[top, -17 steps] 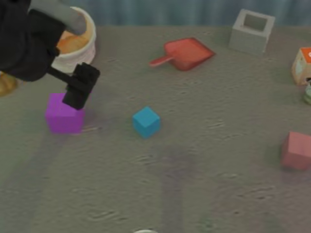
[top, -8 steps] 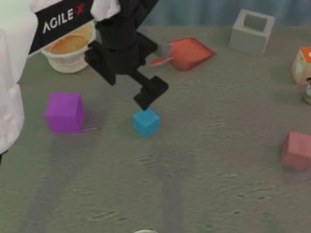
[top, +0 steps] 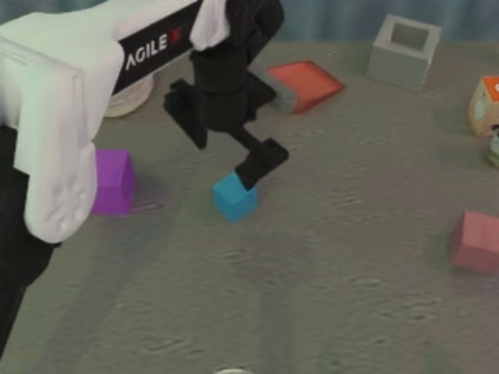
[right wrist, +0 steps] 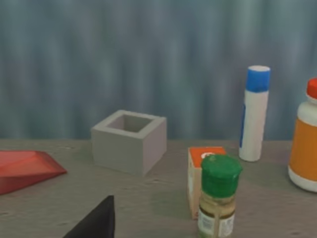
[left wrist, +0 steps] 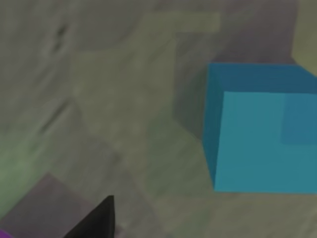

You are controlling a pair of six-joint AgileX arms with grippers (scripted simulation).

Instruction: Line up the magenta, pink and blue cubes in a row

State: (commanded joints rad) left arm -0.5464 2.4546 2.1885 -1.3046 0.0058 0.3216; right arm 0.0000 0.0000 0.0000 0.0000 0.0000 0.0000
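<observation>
Cyan-blue is what fills our left wrist view: the blue cube (left wrist: 260,134) sits close below the camera, and from above we see our left hand (top: 248,173) poised right at the cube's (top: 235,196) far top corner, near the middle of the counter (top: 327,296). Both dark fingers show, one on each side of the hand, spread wide apart, so it has no hold on the cube. We judge the step in hand to be the approach to the blue cube, with the grasp not yet made. The magenta cube (top: 114,181) rests toward the counter's left edge, partly covered by our left arm, and the pink cube (top: 475,241) sits against the right edge, well apart from the other two. Our right arm is parked out of the top view; its wrist camera looks toward the counter's far right corner, and only a dark fingertip of the right hand (right wrist: 96,223) shows. Next, we think, the left hand must settle so its fingers straddle the blue cube squarely before closing, since it looks set over a corner and not over the centre.
</observation>
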